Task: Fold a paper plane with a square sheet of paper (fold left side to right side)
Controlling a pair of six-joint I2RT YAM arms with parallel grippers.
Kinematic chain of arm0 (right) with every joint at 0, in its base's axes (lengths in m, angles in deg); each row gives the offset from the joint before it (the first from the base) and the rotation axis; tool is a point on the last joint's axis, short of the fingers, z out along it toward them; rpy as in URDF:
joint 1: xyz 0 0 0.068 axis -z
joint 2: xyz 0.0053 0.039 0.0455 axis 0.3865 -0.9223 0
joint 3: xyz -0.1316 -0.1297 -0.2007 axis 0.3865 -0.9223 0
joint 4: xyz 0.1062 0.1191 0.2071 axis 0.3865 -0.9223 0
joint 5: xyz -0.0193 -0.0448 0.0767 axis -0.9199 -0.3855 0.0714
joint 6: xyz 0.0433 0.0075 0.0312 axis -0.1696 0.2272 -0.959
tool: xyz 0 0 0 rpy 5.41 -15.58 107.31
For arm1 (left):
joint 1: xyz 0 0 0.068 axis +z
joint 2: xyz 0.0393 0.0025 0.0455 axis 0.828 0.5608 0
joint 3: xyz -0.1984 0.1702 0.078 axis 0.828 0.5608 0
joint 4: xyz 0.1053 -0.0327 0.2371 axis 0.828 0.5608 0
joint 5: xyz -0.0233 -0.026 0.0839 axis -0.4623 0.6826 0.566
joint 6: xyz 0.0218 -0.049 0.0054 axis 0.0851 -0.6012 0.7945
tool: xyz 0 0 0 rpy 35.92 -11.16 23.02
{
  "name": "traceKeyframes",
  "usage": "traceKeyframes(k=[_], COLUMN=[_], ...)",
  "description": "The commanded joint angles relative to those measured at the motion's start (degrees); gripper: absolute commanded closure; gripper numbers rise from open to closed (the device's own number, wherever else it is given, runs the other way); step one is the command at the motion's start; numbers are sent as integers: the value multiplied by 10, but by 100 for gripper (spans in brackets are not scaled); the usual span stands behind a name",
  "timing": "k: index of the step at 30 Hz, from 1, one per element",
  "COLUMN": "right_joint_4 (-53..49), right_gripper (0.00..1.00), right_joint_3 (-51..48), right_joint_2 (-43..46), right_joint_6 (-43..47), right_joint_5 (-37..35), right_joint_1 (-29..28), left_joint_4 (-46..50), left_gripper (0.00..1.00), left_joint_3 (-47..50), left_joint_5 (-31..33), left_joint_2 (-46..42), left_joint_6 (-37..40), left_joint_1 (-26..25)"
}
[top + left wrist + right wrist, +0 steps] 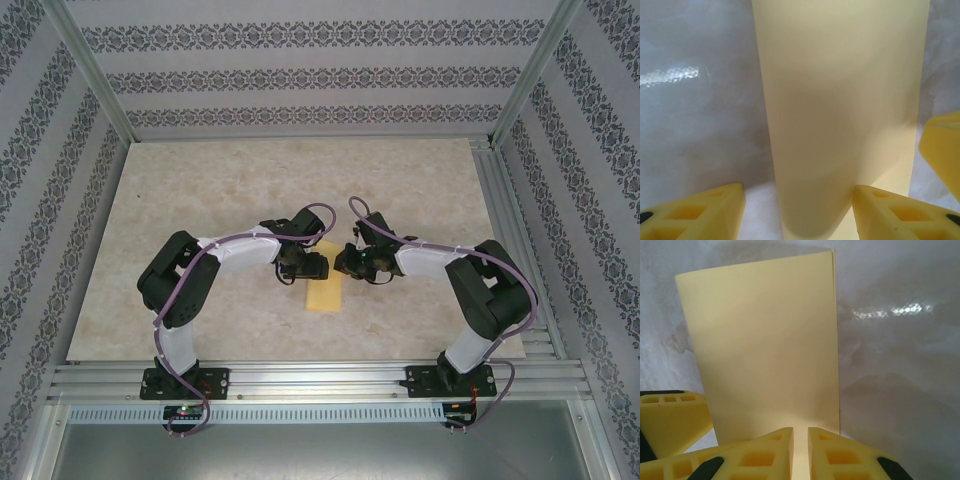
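Observation:
The square sheet of paper (323, 296) lies folded in half on the table between the two arms, a pale yellow strip. In the left wrist view its top layer (840, 100) bulges up in a soft, uncreased curve. My left gripper (797, 217) stands open over its left edge, one yellow finger beside the paper and the other above it. In the right wrist view the paper (765, 340) shows two layers at its right edge. My right gripper (800, 452) sits low over the paper, its jaws drawn almost together with only a thin slit, nothing clamped between them. From above, the left gripper (305, 265) and right gripper (350, 264) face each other.
The marble-patterned table top (200, 200) has free room all around the paper. Patterned walls and metal posts (95, 75) bound it. An aluminium rail (320, 380) carries both arm bases at the near edge.

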Motion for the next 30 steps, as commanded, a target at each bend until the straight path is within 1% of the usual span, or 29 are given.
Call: traceKeyframes(k=[1, 8, 17, 21, 26, 28, 30], right_joint_4=[8, -37, -65, -70, -70, -70, -72], right_gripper=[85, 87, 89, 89, 90, 90, 90], right_joint_3=[16, 25, 24, 25, 25, 26, 26], right_joint_2=[-13, -26, -46, -53, -60, -60, -59], right_joint_6=[-7, 10, 20, 24, 24, 24, 25], right_joint_5=[5, -15, -38, -38, -38, -38, -38], right_joint_1=[-7, -8, -10, -10, -11, -10, -11], left_joint_4=[11, 10, 9, 14, 16, 9, -5], left_gripper=[39, 39, 39, 37, 35, 37, 42], left_joint_3=[7, 7, 9, 7, 10, 15, 22], left_joint_5=[3, 3, 7, 11, 13, 3, -16], left_joint_2=[15, 14, 4, -25, -92, -115, -127], left_joint_6=[2, 2, 1, 4, 3, 1, -2], left_joint_1=[-7, -7, -7, -6, 6, 12, 15])
